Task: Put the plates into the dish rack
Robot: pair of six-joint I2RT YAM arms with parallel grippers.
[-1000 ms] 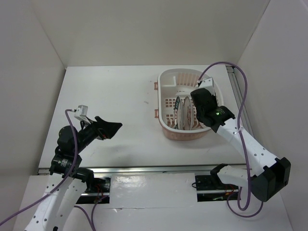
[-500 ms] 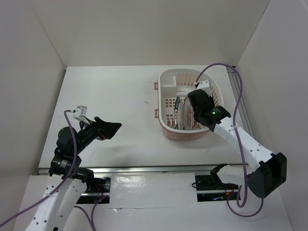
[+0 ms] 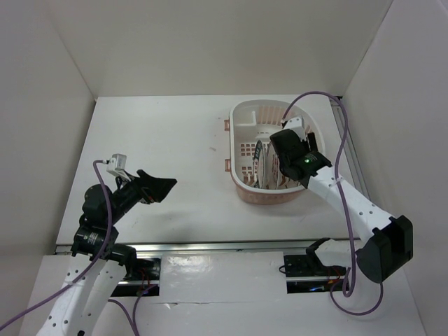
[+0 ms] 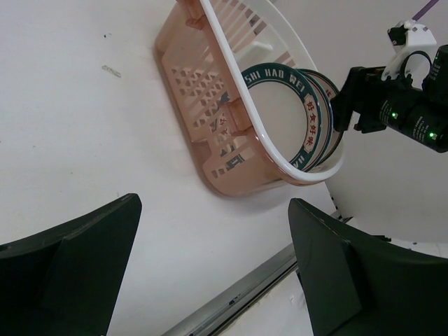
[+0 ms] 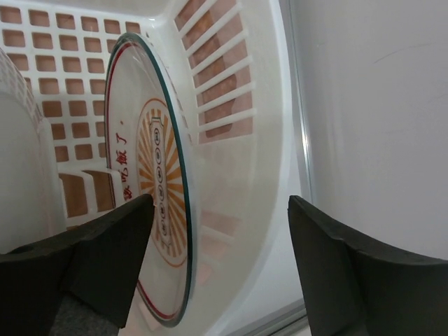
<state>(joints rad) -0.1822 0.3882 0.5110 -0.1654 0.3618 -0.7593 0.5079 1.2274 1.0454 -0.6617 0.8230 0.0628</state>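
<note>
Right tool (image 5: 220, 206), wide, above dish rack (image 3: 241, 115) beside upright plates (image 3: 266, 162); left tool (image 4: 213, 203) wide, well apart.

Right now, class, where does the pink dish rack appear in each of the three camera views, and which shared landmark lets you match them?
Top external: the dish rack sits right of centre, under the right arm.
Left wrist: the dish rack runs slantwise across the upper middle, seen from outside.
Right wrist: the dish rack fills most of the frame, seen from inside.
Shared landmark: the plates standing on edge inside it.
</note>
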